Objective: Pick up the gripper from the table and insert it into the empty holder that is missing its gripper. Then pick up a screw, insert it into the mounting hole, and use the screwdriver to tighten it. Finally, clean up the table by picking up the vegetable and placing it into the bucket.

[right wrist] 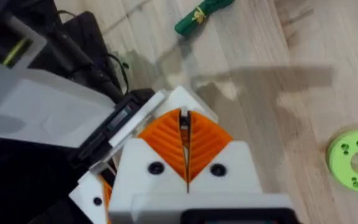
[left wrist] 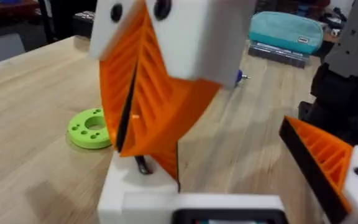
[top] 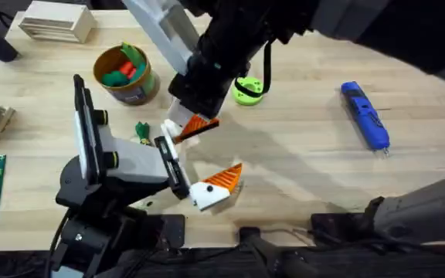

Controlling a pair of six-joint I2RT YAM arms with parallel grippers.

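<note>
Over the pale wooden bench (top: 307, 166) the right tool (top: 194, 125) hangs, orange pads pressed together — left tool (top: 195, 162) spread wide.

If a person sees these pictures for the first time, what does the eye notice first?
First, at the table's centre, the right gripper, its orange ribbed pads shut together, meets the left arm's white holder. Next, the left arm's other fingertip lies orange nearby. Then the blue screwdriver on the right, and the bucket of toy vegetables at upper left.
</note>
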